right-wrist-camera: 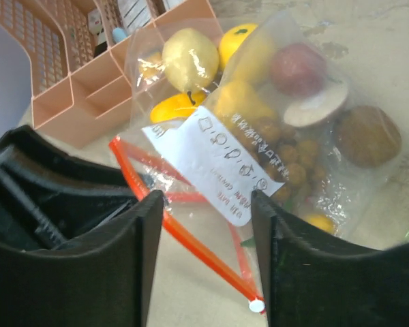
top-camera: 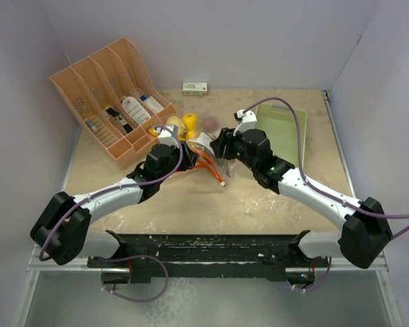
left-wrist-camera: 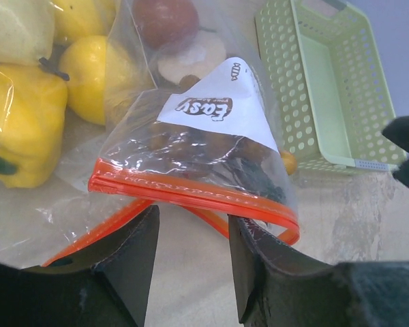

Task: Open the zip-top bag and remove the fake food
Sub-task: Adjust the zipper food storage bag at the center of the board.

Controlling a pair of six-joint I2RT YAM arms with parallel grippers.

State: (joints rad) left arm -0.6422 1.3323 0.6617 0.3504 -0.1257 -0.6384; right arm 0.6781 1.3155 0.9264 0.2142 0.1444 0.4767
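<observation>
- A beige table (top-camera: 211,204) is shut in by pale walls on three sides. Its widest bare stretch is seen low in the middle of the top view, between the bag and the arm bases.
- An orange rack (top-camera: 112,92) is set at the upper left beside the left wall, and a green basket (top-camera: 283,126) at the upper right. A small box (top-camera: 195,87) is placed at the back edge.
- The zip-top bag (top-camera: 203,144) is found at the centre of the top view, between rack and basket and just beside the rack's near corner.
- The fake food (left-wrist-camera: 24,122) is seen through the clear plastic. In the left wrist view, yellow pieces are at the upper left, a reddish lump at the top, and brown lumps behind the white label (left-wrist-camera: 215,112).
- The bag's orange zip edge (left-wrist-camera: 191,194) is stretched across that view, and a second orange strip is parted from it below.
- The left jaws are partly open and nothing is gripped; the zip edge is just beyond their tips.
- The right jaws are held well apart with nothing clamped. In the right wrist view an orange strip is seen in the gap between them.
</observation>
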